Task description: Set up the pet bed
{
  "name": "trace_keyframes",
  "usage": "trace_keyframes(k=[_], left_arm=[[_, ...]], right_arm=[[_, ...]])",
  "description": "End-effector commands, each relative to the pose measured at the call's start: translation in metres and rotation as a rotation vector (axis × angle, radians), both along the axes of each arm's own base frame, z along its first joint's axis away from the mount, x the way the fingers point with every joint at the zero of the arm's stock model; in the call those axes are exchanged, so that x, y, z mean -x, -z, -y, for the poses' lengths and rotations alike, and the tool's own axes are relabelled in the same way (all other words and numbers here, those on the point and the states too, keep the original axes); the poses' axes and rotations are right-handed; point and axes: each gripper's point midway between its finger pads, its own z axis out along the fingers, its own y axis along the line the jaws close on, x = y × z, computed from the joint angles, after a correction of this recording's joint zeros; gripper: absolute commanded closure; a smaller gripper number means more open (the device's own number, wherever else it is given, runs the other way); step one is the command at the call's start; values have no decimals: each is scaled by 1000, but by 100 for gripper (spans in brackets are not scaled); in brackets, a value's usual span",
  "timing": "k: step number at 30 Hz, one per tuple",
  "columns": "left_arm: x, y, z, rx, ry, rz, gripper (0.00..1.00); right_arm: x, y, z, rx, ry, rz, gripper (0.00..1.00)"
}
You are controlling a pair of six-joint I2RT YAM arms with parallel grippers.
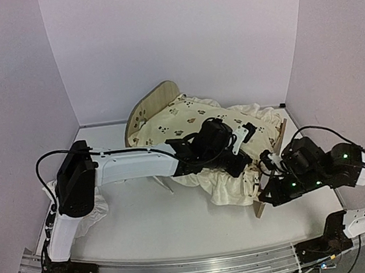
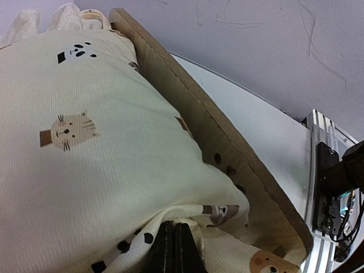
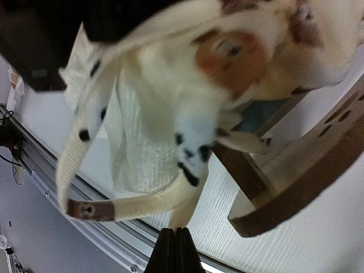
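The pet bed (image 1: 154, 104) stands at the back of the table, with its arched headboard on the left and its low footboard (image 1: 280, 139) on the right. A cream animal-print cushion (image 1: 191, 123) lies over it and spills off the near side. My left gripper (image 1: 243, 162) is shut on the cushion's front edge, where the fabric (image 2: 142, 165) folds into the black fingertips (image 2: 175, 242) next to the wooden footboard (image 2: 227, 151). My right gripper (image 1: 270, 164) is shut on a cushion tie (image 3: 187, 210) that hangs down beside the footboard (image 3: 310, 179).
A small white pillow (image 1: 91, 213) lies at the left, partly under the left arm. An aluminium rail (image 1: 186, 270) runs along the near edge. White walls close in the back and both sides.
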Motion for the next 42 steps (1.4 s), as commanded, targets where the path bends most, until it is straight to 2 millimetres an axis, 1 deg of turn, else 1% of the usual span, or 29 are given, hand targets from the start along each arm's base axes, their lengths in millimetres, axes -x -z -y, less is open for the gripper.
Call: trace_keyframes(k=[1,5,7,9,12,14,17,19,20,21,22,23,24,25,28,31,32,33,35,37,39,40,42], left_arm=[[-35,-18,18,70,37,109,100],[-50,-11,30,107,61,111,100],[-51,-15,35,117,75,99,100],[-44,-32,34,147,98,89,100],[-35,-60,25,175,96,74,100],[-28,-80,14,173,91,64,100],[-16,-103,-1,149,64,66,100],[-9,-113,-13,130,38,59,100],[-7,-118,-20,128,24,49,100],[-5,-123,-27,128,12,39,100],[-2,-123,-34,123,3,27,100],[1,-131,-41,135,-5,21,100],[4,-135,-47,136,-9,16,100],[7,-138,-52,136,-14,10,100],[13,-142,-64,121,-33,3,100],[21,-144,-73,109,-47,-4,100],[25,-145,-76,110,-48,-7,100],[29,-147,-79,108,-50,-9,100],[40,-145,-86,90,-57,-10,100],[51,-139,-98,75,-67,-15,100],[58,-126,-113,60,-92,-43,100],[61,-119,-121,48,-107,-56,100],[68,-116,-139,43,-141,-68,100]], right_arm=[[8,7,-24,-76,-71,-58,100],[18,3,-35,-142,-122,-93,100],[26,-2,-43,-189,-163,-125,100],[35,-7,-51,-232,-206,-159,100],[48,-15,-65,-299,-288,-217,100],[57,-20,-74,-328,-339,-254,100],[66,-30,-89,-360,-406,-272,100],[69,-42,-99,-375,-449,-266,100],[70,-51,-104,-388,-468,-255,100],[70,-61,-110,-403,-488,-241,100],[69,-70,-114,-416,-501,-226,100],[67,-83,-119,-434,-510,-207,100],[64,-93,-123,-446,-515,-190,100],[61,-107,-126,-461,-520,-163,100],[51,-133,-132,-463,-519,-94,100],[41,-154,-135,-464,-502,-28,100],[38,-158,-134,-462,-491,-7,100],[35,-160,-133,-457,-483,13,100],[33,-153,-127,-435,-462,29,100],[34,-133,-120,-402,-450,10,100],[40,-111,-119,-378,-460,-46,100],[44,-98,-121,-368,-467,-84,100],[49,-81,-128,-372,-490,-149,100]])
